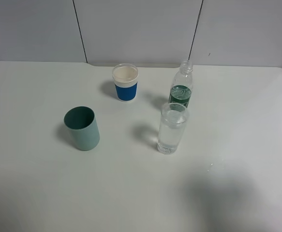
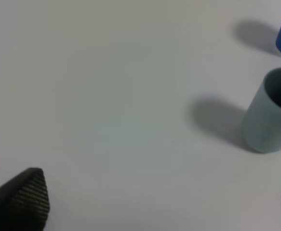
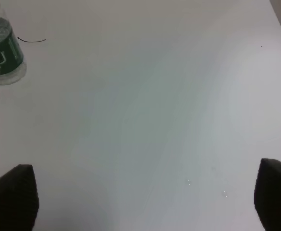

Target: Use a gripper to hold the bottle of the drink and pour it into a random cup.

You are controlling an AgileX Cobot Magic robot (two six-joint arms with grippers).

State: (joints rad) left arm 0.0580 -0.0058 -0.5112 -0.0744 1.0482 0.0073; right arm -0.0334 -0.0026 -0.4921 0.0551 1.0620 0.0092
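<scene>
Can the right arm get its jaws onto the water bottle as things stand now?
Probably yes. The right gripper has its jaws wide apart over bare table, with nothing between it and the bottle. From the high view, though, the tall glass stands close in front of the bottle.

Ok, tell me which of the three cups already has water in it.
The tall clear glass, standing in front of the bottle. It holds water; the white cup with the blue band and the teal cup look empty.
</scene>
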